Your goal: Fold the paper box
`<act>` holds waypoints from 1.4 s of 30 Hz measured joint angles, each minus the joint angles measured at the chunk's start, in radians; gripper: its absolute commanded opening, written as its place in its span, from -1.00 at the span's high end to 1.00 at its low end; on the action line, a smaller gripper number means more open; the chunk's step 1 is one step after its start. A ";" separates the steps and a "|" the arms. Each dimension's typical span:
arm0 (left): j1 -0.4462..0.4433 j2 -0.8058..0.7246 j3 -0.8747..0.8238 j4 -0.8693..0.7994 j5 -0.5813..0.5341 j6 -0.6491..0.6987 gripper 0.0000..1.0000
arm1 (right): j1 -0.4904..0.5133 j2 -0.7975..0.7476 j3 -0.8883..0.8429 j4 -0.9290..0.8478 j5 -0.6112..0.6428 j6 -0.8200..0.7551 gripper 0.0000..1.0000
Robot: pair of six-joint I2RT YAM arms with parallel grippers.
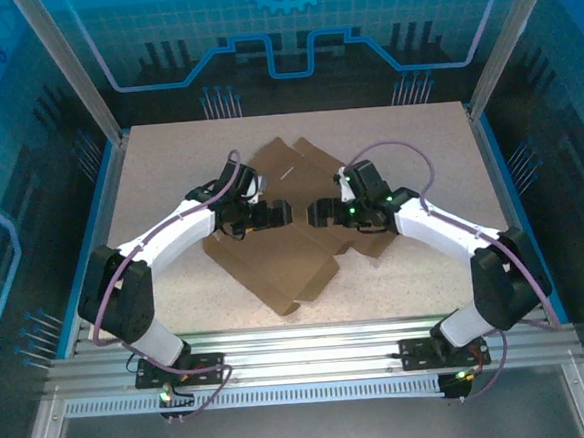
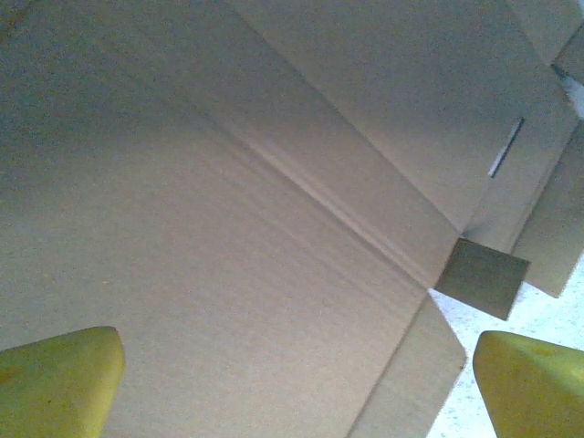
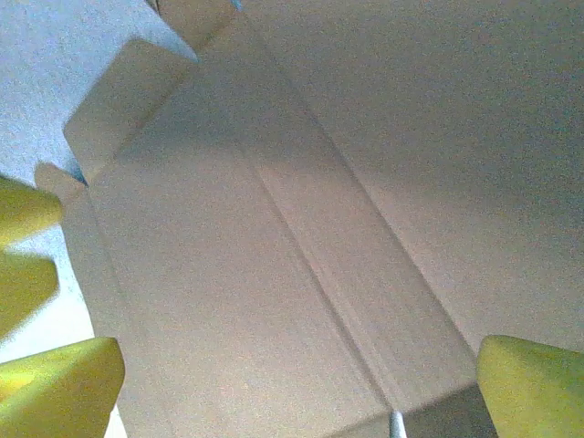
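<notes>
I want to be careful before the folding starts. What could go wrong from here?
1. The box lies flat and loose on the table; a push may slide it instead of bending a panel.
2. The open left fingers and right fingers face each other closely over the box; they could collide.
3. A small flap near the left fingers could get crushed.
</notes>
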 measured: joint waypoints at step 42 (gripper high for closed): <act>-0.365 -0.007 -0.290 0.302 0.066 -0.486 -0.99 | -0.159 0.446 0.342 0.107 0.033 -0.028 -1.00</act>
